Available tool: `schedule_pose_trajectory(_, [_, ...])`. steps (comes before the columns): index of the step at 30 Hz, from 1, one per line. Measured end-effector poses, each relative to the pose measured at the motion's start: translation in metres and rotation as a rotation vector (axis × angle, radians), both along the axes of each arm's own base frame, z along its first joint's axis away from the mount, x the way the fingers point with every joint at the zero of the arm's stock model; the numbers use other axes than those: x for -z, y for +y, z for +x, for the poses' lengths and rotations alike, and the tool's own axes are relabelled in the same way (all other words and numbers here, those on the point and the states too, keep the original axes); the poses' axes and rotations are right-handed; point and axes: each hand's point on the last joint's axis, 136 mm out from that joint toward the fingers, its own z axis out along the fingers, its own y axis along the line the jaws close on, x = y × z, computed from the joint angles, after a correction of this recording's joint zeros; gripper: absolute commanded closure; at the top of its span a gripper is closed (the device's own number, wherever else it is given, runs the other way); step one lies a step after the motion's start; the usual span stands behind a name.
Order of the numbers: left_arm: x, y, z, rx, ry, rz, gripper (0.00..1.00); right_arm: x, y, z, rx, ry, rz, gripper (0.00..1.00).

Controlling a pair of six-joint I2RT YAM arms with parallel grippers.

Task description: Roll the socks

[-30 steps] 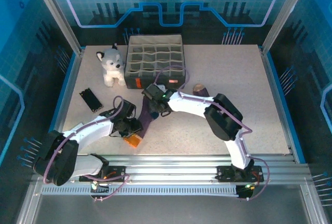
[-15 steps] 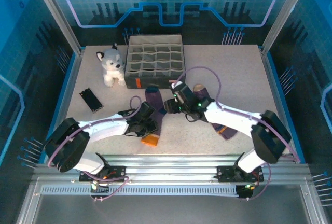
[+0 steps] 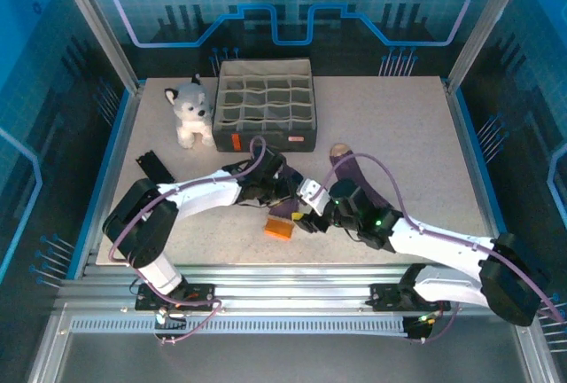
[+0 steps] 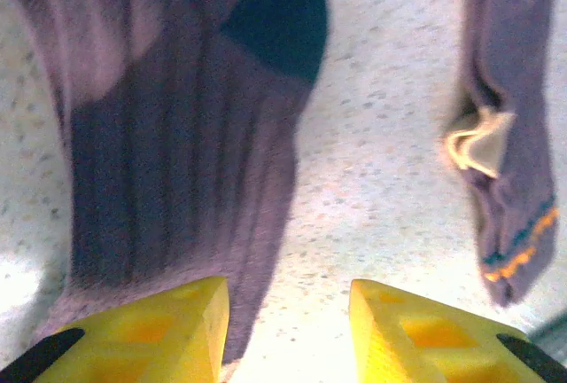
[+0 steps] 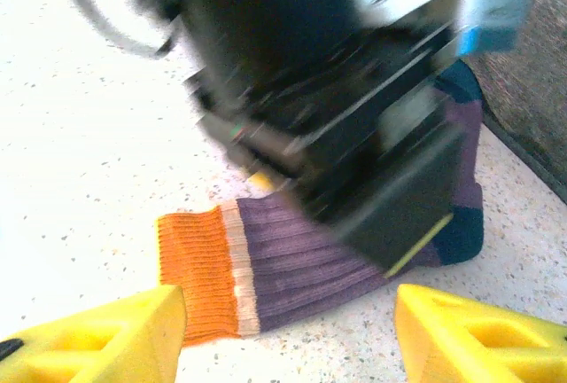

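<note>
From above, the navy-heeled sock (image 3: 278, 227) is seen lying flat on the table (image 3: 399, 117), its orange cuff turned toward the near edge. The divided organizer (image 3: 264, 104) is set right behind it, and the plush husky (image 3: 189, 113) behind it to the left. The tan-heeled sock (image 3: 354, 170) is laid near its right side. The left gripper (image 3: 275, 186) is held over its far part, and the right gripper (image 3: 299, 218) just beside its cuff.

In the left wrist view, the left gripper (image 4: 288, 330) is spread with nothing pinched. One yellow finger is placed over the edge of the navy-heeled sock (image 4: 168, 152), and the tan-heeled sock (image 4: 509, 117) is seen apart from it.

In the right wrist view, the right gripper (image 5: 288, 339) is spread wide, with the navy-heeled sock (image 5: 301, 263) just ahead of its fingers. The blurred left gripper (image 5: 328, 108) is poised over that sock's heel end.
</note>
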Motion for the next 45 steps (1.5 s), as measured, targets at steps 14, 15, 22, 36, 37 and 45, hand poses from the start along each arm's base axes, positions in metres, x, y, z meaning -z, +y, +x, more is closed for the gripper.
schedule_pose_trajectory(14, [-0.054, 0.062, 0.021, 0.214, -0.274, 0.093, 0.66, 0.030, 0.023, -0.046, -0.222, -0.095, -0.148, 0.51])
schedule_pose_trajectory(15, [-0.056, 0.065, 0.019, 0.244, -0.296, 0.109, 0.66, 0.035, 0.022, -0.046, -0.225, -0.096, -0.164, 0.52])
schedule_pose_trajectory(22, [-0.063, 0.103, 0.032, 0.298, -0.376, 0.178, 0.65, 0.069, 0.031, -0.051, -0.311, -0.089, -0.323, 0.57])
schedule_pose_trajectory(36, [-0.059, 0.123, 0.028, 0.335, -0.459, 0.201, 0.64, 0.092, 0.052, -0.052, -0.421, -0.080, -0.449, 0.56])
schedule_pose_trajectory(37, [-0.060, 0.122, 0.029, 0.334, -0.465, 0.201, 0.64, 0.095, 0.052, -0.051, -0.422, -0.077, -0.460, 0.57])
schedule_pose_trajectory(45, [-0.062, 0.122, 0.031, 0.334, -0.477, 0.203, 0.63, 0.111, 0.055, -0.040, -0.394, -0.078, -0.549, 0.62])
